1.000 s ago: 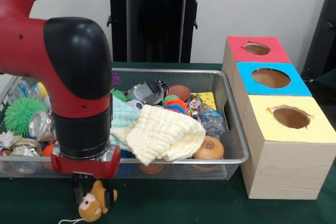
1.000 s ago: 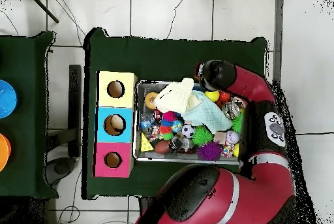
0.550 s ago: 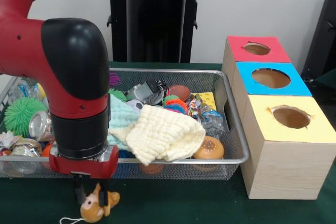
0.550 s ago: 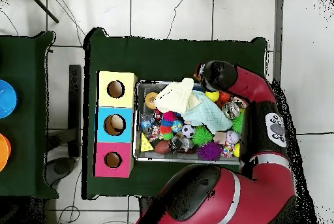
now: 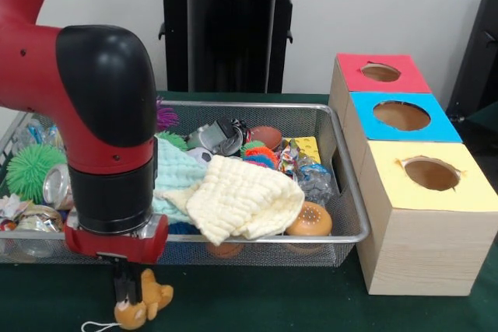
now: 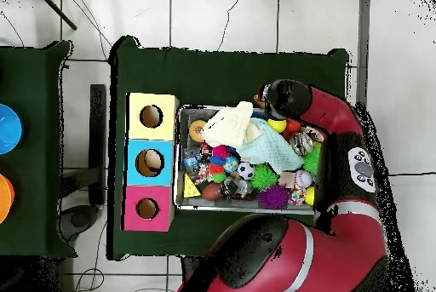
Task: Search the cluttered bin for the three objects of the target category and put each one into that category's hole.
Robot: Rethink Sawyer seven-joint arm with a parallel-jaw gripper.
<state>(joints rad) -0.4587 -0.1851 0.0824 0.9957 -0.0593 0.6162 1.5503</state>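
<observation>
The gripper (image 5: 130, 295) pinched a small tan plush toy (image 5: 142, 306) just above the green table (image 5: 257, 301), at the near left outside the wire bin (image 5: 342, 192). The toy hung below the fingers, tilted, its string trailing left; the three boxes (image 5: 424, 192) stood well to the right. Compared with a second earlier, gripper and toy sat further left.

You're in a lab: tiled floor (image 6: 230, 16) with loose cables (image 6: 89, 20), green-clothed table (image 6: 230, 67), robot pedestal (image 5: 229, 25).
</observation>
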